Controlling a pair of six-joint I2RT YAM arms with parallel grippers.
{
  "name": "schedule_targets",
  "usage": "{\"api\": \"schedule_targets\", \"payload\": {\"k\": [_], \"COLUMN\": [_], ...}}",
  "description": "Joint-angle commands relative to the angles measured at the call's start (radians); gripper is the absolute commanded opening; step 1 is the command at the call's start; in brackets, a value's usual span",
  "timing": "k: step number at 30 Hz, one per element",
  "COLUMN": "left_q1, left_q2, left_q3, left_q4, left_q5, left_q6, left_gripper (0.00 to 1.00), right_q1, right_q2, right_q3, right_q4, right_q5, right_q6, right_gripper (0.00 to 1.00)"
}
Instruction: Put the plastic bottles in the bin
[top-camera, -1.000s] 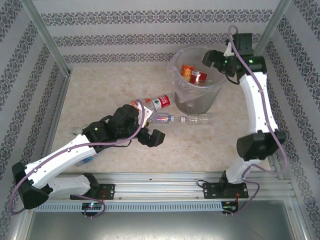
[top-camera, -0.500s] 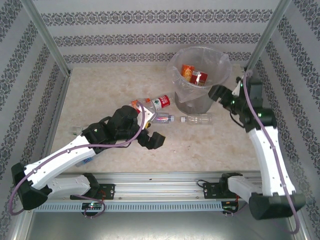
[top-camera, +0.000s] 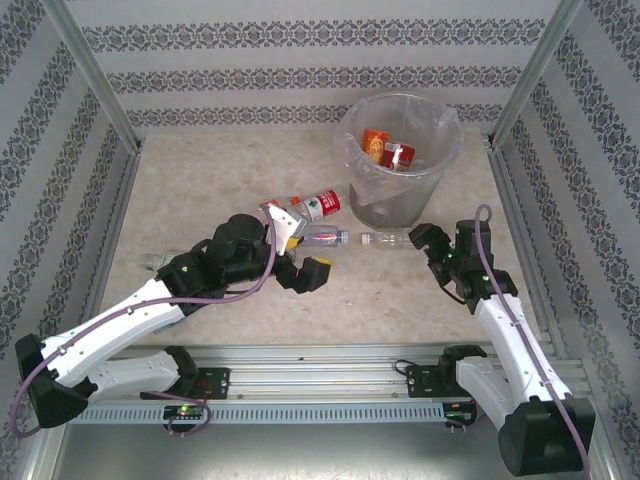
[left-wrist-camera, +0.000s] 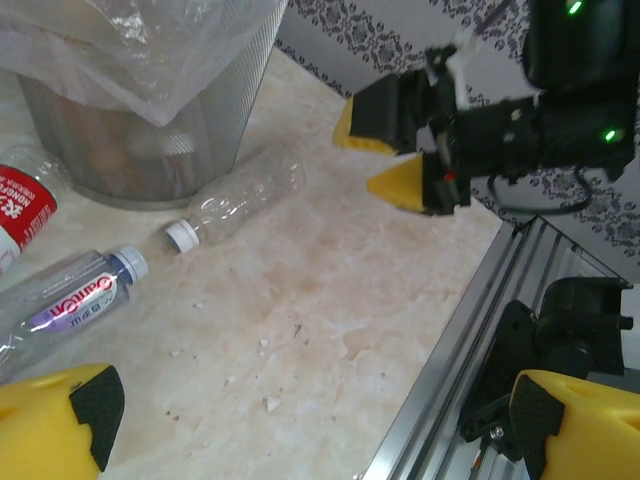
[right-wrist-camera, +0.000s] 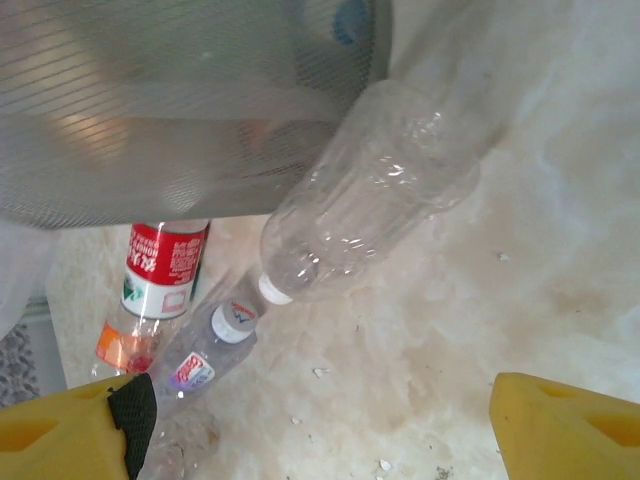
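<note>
- Spreading under everything, the pale marbled counter carries the bin and the loose bottles.
- Standing at the back of the counter, just right of centre, is the round grey mesh bin, lined with a crinkly clear bag; two or three bottles with red and orange labels lie inside it.
- Left end effector hovers high near the middle of the counter, its yellow-tipped jaws spread wide with nothing between them.
- Right end effector sits low just in front of the bin, jaws apart and empty, pointing at the base of the clear bottle.
- Clear unlabelled bottle with a white cap lies on its side right beside the foot of the bin.
- Red-labelled bottle lies on the counter left of the bin, near the left end effector.
- Small clear bottle with a lilac label lies cap to cap with the unlabelled one.
</note>
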Motion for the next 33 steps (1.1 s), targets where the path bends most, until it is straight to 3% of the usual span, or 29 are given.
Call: {"api": "schedule_targets", "payload": {"k": [1,5,15,33], "left_q1": [0.003,0.003,0.002,0.002], "left_q2": [-0.014,0.001,0.022,0.025], "left_q3": [-0.020,-0.025,-0.028,-0.046], "left_q4": [0.076,0.090,0.104,0.108], "left_q5": [-0.001,0.005,0.045,0.052], "left_q6": [-0.022,-0.031,-0.069,-0.095], "left_gripper": [1.00,1.00,1.00,1.00], "right_q1": [0.012,0.026,0.106,0.100], "right_q2": [0.045,0.176,0.396,0.582], "right_q3": [-0.052,-0.074,-0.116,-0.120], "right_q4": [0.219,0.345,0.611,0.753], "right_q5": [0.006,-0.020,0.141,0.278], "right_q6": [0.140,0.208,0.368,0.465], "right_gripper": [0.87,0.88,0.85,0.76]}}
